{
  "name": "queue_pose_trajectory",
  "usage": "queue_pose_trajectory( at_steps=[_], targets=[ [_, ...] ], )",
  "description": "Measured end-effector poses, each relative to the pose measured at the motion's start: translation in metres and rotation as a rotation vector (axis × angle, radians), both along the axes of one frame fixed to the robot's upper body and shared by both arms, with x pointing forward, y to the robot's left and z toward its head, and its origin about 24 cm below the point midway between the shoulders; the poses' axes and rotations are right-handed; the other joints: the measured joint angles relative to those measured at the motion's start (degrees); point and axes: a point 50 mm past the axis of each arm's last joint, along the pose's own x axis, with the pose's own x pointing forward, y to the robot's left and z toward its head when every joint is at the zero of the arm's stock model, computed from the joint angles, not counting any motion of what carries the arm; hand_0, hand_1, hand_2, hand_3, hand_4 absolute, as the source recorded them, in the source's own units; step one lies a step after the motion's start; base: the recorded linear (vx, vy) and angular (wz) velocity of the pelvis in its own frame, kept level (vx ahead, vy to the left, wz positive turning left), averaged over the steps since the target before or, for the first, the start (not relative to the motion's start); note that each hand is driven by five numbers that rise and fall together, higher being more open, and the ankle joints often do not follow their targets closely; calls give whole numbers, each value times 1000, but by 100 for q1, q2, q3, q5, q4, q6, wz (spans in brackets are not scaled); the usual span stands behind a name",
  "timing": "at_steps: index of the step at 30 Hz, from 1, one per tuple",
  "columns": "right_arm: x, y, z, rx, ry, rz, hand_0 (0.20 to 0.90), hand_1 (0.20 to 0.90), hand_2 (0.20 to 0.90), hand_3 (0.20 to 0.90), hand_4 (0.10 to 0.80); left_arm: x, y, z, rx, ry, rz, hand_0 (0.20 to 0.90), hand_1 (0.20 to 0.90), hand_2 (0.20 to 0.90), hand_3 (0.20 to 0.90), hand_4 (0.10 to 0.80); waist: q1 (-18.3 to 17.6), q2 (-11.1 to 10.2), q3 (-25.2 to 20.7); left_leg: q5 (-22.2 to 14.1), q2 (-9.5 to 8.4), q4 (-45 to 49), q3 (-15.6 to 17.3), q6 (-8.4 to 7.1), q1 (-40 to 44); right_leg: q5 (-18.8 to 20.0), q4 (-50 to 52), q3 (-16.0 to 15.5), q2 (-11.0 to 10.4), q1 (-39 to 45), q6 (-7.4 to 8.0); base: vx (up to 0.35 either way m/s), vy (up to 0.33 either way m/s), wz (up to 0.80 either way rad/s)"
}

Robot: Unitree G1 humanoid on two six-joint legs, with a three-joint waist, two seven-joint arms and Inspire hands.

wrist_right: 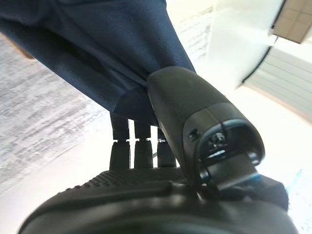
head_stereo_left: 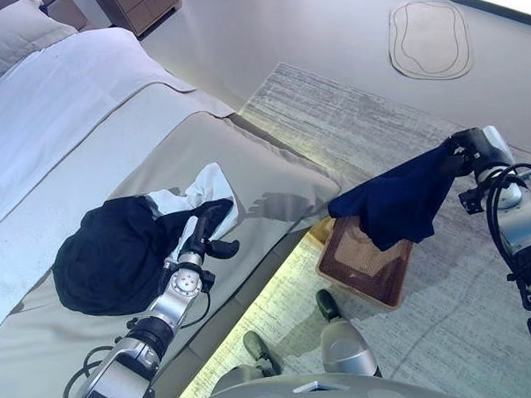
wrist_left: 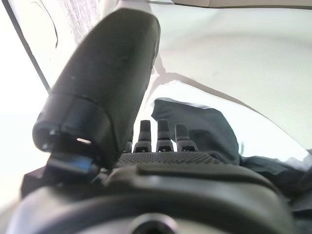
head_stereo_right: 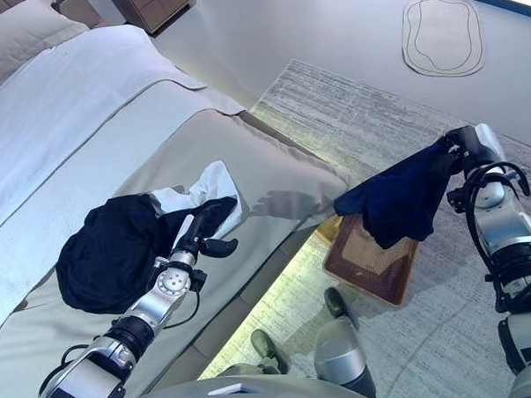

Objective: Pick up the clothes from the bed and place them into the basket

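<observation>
One bed (head_stereo_left: 246, 165) carries two garments, one black (head_stereo_left: 109, 254) and one white (head_stereo_left: 208, 186), beside one brown basket (head_stereo_left: 365, 263) on the floor. The right hand (head_stereo_left: 464, 151) grips one navy garment (head_stereo_left: 398, 198) above the basket; the left hand (head_stereo_left: 209, 228) hovers with fingers straight over the black one.

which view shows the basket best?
Right eye view: the brown basket sits on the rug beside the bed, partly covered by the navy garment hanging from the right hand. Left eye view shows much the same; neither wrist view clearly shows it.
</observation>
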Motion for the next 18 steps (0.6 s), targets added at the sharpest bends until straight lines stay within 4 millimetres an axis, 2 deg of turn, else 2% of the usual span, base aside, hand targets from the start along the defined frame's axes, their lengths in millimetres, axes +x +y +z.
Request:
queue_pose_trajectory(
  at_steps=[6,8,9,13,18],
  targets=[
    [-11,-13,-29,26,85,-82,300,300,300,200,100,2,-5,1,0,-4,-19,900,900,900,900,800,91,19,5,2,2,11,-16,0,3,6,2,-25,-1,16,-6,-28,-31,1],
    [-14,-17,-33,32,99,-84,594,594,594,543,443,3,-7,2,2,-5,-30,900,900,900,900,800,116,20,5,2,1,17,-40,0,2,19,2,-48,-3,31,-24,-30,-27,5],
    [-14,-17,-34,34,100,-77,900,900,900,900,800,2,-7,2,1,-4,-31,900,900,900,900,800,118,20,5,2,1,18,-45,1,2,19,2,-54,-4,34,-24,-23,-19,4],
    [-15,-16,-44,42,166,-10,900,900,900,900,800,3,-11,1,-4,4,-57,900,900,900,900,800,157,26,0,17,15,20,-148,-19,24,19,2,-166,-2,113,-24,-13,-31,12],
    [-25,-17,-70,42,266,-47,900,900,900,900,800,6,-14,4,-5,-5,-67,900,900,900,900,800,389,36,-7,24,26,4,-188,-30,18,19,1,-192,3,119,-24,-34,-32,5]
  ],
)
